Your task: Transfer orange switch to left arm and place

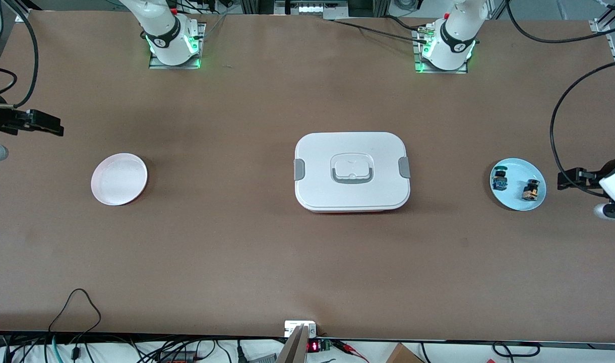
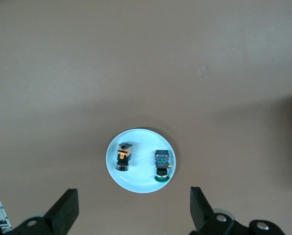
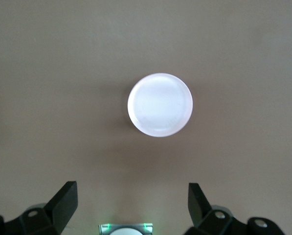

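The orange switch [image 1: 530, 190] lies on its side on the light blue plate [image 1: 518, 200] at the left arm's end of the table, beside a green-capped switch [image 1: 500, 180]. The left gripper [image 2: 131, 215], fingers spread wide and empty, hangs beside that plate and is clearly the nearer one. The right gripper [image 3: 131, 210], also spread and empty, waits by the white plate [image 3: 160, 105], with the box [image 1: 352, 171] between the plates.
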You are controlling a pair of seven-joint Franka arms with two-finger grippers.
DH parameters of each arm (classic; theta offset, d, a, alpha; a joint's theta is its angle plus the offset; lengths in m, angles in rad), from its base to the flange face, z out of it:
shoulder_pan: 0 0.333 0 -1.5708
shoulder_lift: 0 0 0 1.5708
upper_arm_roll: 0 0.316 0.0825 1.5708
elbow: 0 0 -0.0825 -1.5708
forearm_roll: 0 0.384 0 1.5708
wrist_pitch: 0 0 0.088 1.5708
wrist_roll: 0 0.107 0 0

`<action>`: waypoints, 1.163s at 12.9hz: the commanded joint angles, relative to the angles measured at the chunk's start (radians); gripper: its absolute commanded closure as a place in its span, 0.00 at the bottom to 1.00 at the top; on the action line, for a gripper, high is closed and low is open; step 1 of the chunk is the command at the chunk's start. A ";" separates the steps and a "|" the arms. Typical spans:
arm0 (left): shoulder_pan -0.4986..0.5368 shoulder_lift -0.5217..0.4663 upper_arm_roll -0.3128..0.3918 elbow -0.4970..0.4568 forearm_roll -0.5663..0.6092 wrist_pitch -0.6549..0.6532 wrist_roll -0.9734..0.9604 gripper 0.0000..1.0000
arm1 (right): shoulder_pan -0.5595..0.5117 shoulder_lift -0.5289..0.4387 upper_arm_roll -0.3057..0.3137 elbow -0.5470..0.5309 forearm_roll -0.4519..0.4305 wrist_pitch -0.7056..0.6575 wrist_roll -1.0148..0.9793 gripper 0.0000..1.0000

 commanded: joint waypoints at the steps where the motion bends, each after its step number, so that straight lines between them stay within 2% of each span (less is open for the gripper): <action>1: 0.008 -0.040 -0.029 0.001 -0.020 -0.047 0.017 0.00 | 0.124 0.001 -0.137 0.010 0.025 0.018 0.010 0.00; 2: 0.011 -0.053 -0.046 0.001 -0.059 -0.068 0.010 0.00 | 0.174 -0.002 -0.198 0.010 0.034 0.009 0.005 0.00; 3: 0.019 -0.086 -0.037 -0.017 -0.137 -0.058 0.011 0.00 | 0.182 -0.015 -0.207 -0.008 0.040 0.009 0.005 0.00; 4: 0.019 -0.152 -0.034 -0.076 -0.184 -0.056 0.004 0.00 | 0.187 -0.043 -0.205 -0.041 0.042 0.014 0.007 0.00; 6: 0.029 -0.241 -0.020 -0.170 -0.256 -0.052 -0.019 0.00 | 0.190 -0.135 -0.204 -0.183 0.042 0.072 0.013 0.00; 7: 0.008 -0.304 0.018 -0.246 -0.271 -0.009 -0.025 0.00 | 0.189 -0.170 -0.204 -0.240 0.040 0.118 0.004 0.00; 8: -0.042 -0.348 0.079 -0.306 -0.279 0.008 -0.022 0.00 | 0.186 -0.169 -0.204 -0.239 0.040 0.104 0.002 0.00; 10: -0.218 -0.387 0.292 -0.370 -0.342 0.031 -0.024 0.00 | 0.183 -0.166 -0.205 -0.220 0.042 0.057 0.005 0.00; 11: -0.277 -0.393 0.352 -0.379 -0.345 0.030 -0.025 0.00 | 0.184 -0.164 -0.204 -0.208 0.042 0.057 0.007 0.00; 12: -0.283 -0.393 0.369 -0.379 -0.345 0.027 -0.035 0.00 | 0.186 -0.164 -0.204 -0.200 0.042 0.061 0.005 0.00; 15: -0.283 -0.387 0.362 -0.351 -0.344 -0.019 -0.124 0.00 | 0.180 -0.149 -0.205 -0.188 0.054 0.057 0.013 0.00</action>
